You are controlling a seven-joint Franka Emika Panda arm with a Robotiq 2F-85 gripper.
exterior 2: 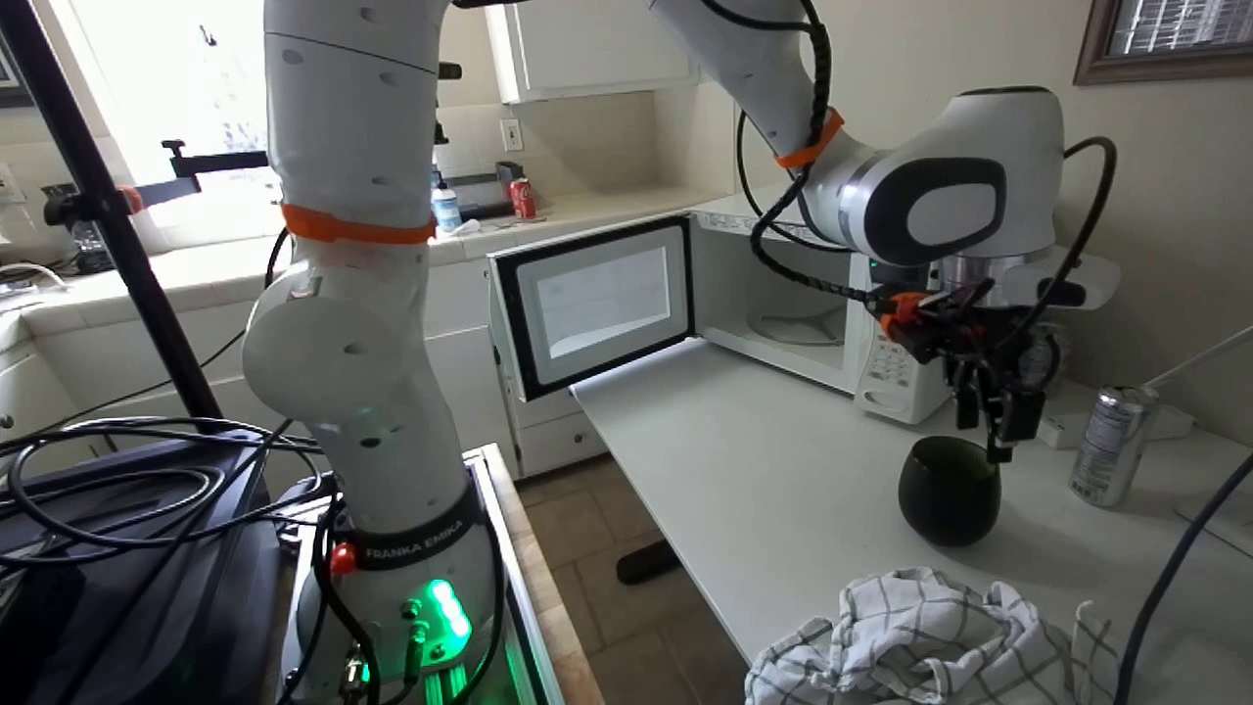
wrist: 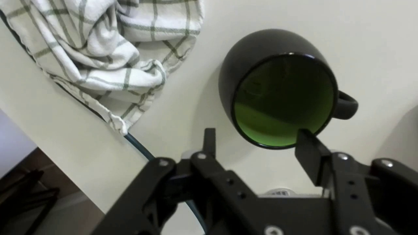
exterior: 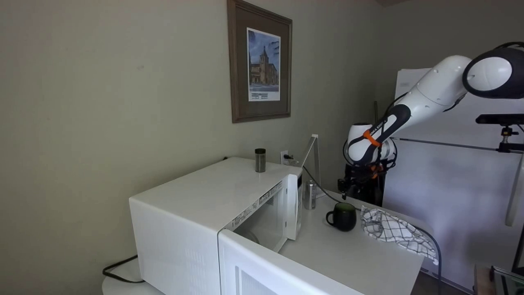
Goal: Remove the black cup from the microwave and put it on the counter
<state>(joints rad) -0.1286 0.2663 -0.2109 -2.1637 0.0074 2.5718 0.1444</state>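
Black and squat, the cup stands upright on the white table, outside the microwave and apart from it, so the placing looks done to me. The microwave's door is wide open, I suppose to let the cup come out. A checked cloth lies beside the cup without touching it, which leaves it a flat place. The jaws are spread wide near the cup's upper edge and hold nothing, probably for leaving without tipping it; whether they touch it, I cannot tell.
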